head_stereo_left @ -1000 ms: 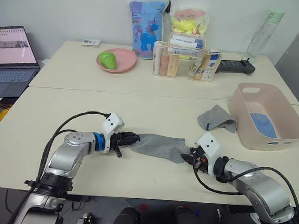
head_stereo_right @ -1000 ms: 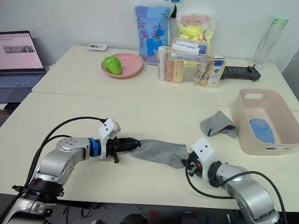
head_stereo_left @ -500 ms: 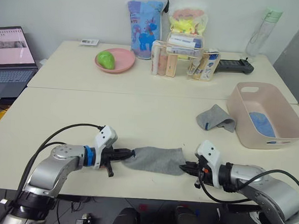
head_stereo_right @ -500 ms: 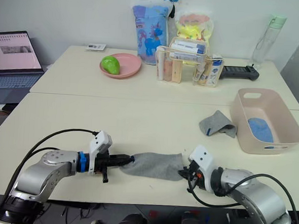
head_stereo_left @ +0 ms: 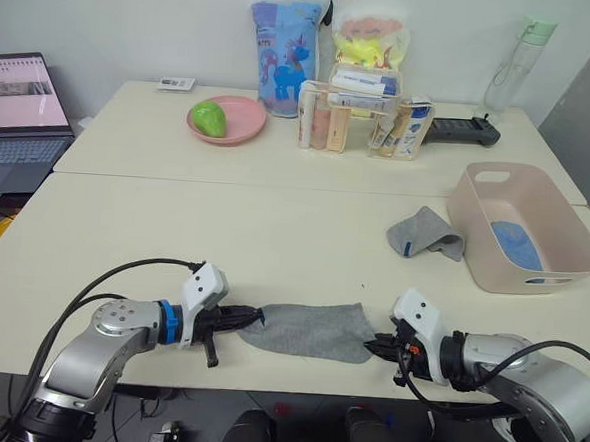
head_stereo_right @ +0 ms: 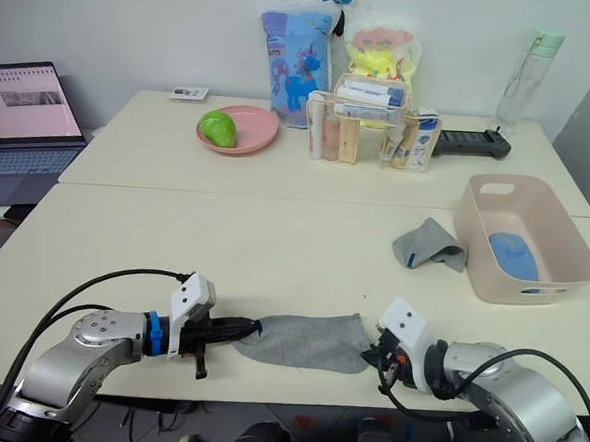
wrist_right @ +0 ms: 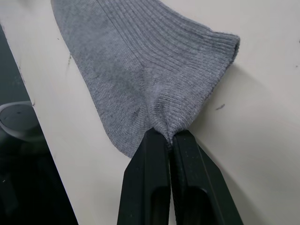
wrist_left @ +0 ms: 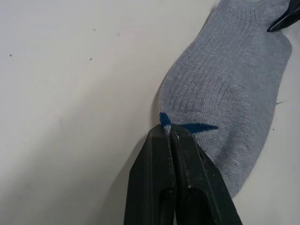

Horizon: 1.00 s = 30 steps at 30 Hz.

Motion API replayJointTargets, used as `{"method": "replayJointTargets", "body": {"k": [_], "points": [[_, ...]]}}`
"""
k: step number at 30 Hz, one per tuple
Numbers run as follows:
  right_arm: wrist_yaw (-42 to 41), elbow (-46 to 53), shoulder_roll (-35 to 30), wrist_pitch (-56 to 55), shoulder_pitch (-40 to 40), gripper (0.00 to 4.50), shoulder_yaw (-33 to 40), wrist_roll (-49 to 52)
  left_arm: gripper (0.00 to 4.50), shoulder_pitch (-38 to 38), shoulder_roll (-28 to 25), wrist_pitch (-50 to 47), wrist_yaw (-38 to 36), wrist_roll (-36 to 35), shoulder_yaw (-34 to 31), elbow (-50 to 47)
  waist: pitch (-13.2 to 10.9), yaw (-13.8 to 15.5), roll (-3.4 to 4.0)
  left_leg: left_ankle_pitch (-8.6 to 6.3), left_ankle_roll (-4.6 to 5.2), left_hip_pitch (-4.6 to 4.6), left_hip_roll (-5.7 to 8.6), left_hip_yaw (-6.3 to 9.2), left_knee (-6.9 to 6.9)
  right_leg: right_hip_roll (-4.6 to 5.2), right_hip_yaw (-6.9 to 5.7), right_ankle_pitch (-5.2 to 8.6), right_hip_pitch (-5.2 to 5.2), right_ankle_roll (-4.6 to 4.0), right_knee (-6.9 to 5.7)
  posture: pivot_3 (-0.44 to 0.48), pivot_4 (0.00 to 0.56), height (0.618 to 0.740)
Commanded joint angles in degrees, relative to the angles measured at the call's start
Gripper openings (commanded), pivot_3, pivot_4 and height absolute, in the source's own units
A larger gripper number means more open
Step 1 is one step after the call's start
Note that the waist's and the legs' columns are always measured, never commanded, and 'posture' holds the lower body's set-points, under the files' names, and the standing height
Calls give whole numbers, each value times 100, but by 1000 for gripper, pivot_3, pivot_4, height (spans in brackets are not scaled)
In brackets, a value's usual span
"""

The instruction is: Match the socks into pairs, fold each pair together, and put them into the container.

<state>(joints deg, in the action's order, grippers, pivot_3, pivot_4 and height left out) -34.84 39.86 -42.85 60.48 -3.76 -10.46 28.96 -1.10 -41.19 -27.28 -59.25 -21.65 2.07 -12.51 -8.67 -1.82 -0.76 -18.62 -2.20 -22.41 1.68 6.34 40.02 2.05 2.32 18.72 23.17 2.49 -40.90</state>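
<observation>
A grey sock [head_stereo_left: 308, 330] lies stretched flat near the table's front edge. My left gripper [head_stereo_left: 252, 316] is shut on its blue-marked toe end [wrist_left: 165, 123], and my right gripper [head_stereo_left: 376, 342] is shut on its ribbed cuff [wrist_right: 161, 125]. A second grey sock [head_stereo_left: 427, 232] lies crumpled farther back on the right, beside the container. The pale pink container [head_stereo_left: 489, 246] stands at the right edge, with a light blue sock [head_stereo_left: 519, 246] inside it.
At the back stand a round pink plate [head_stereo_left: 243, 124] with a green object, a clear organiser of bottles [head_stereo_left: 360, 113], two colourful bags, a black device [head_stereo_left: 463, 132] and a water bottle [head_stereo_left: 513, 67]. A laptop [head_stereo_left: 19, 114] sits at the far left.
Both grippers have drawn the grey sock nearer the table's front edge, keeping hold of its two ends. The second grey sock and the container have stayed put.
</observation>
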Motion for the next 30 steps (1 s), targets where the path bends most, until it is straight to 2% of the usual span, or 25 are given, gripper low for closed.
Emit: {"method": "replayJointTargets", "body": {"k": [1, 8, 11, 12, 14, 15, 17, 21, 23, 27, 30], "points": [[142, 167, 51, 32, -38, 1020, 172, 21, 620, 223, -111, -89, -154, -127, 23, -124, 1, -3, 1, 0, 0, 2, 0, -2, -2, 0, 0, 0, 0, 0, 0, 0, 150, 703], [60, 561, -123, -31, 154, 3306, 584, 201, 2638, 261, -205, 78, -34, -209, -333, -62, 1, 3, 1, 0, 0, 3, 0, 1, -3, 0, 1, 0, -2, 0, 0, 0, 150, 703], [-56, 839, -187, -157, 275, 4306, 1019, 427, 3462, 200, -300, 88, -5, -318, -558, -93, 0, 0, 1, 0, 1, 3, -2, 1, -3, -1, -1, 0, -2, 0, -1, 0, 150, 703], [-66, 919, -166, -209, 287, 4500, 1174, 491, 3743, 152, -293, 76, 25, -369, -642, -93, 0, -2, 1, 0, 1, 3, -3, 1, -3, -2, 0, 0, -2, 0, -1, 0, 150, 703], [173, 970, 84, -182, 236, 4500, 1445, 598, 4341, 7, -172, 202, 111, -458, -804, -75, -1, 5, 0, -1, 1, 3, -2, -2, -2, -2, -1, 0, -2, 0, 0, 0, 150, 703], [330, 949, 190, -200, 183, 4500, 1473, 535, 4462, -41, -150, 237, 70, -511, -836, -114, 0, 7, -3, -1, 1, 2, -2, 0, -2, -1, -2, 0, -3, 0, 1, 0, 150, 703], [628, 830, 362, -254, 50, 4500, 1405, 322, 4462, -105, -112, 205, -20, -669, -851, -277, 1, 6, -3, 0, 0, 3, -2, 1, -2, -1, -2, 0, -4, 0, 1, 0, 150, 703], [1533, 47, 683, -829, -612, 4500, 519, -964, 4462, -350, -198, 5, -237, -1007, -628, -963, -1, -12, -4, 2, -3, 3, -2, -3, -3, -2, 1, 0, 0, 0, -2, 0, 150, 703], [1858, -467, 912, -950, -916, 4500, 391, -1329, 4462, -451, -170, -177, -338, -1356, -661, -1174, -1, -8, -4, 5, -9, 3, -2, -4, -3, -2, 1, 0, 1, 0, -4, 0, 150, 703], [1932, -1427, 1186, -1291, -1394, 4500, 158, -1763, 4462, -687, -192, -472, -475, -1915, -690, -1529, -2, -9, -3, 13, -23, 2, -2, -12, -5, -2, 0, 0, 4, 0, -2, 0, 150, 703], [1869, -2050, 1363, -1586, -1706, 4500, 25, -1980, 4462, -870, -170, -513, -428, -1985, -643, -1587, -2, -13, -2, 13, -22, 3, -2, -13, -4, -4, -3, 0, 4, 0, -4, 0, 150, 703]]}}
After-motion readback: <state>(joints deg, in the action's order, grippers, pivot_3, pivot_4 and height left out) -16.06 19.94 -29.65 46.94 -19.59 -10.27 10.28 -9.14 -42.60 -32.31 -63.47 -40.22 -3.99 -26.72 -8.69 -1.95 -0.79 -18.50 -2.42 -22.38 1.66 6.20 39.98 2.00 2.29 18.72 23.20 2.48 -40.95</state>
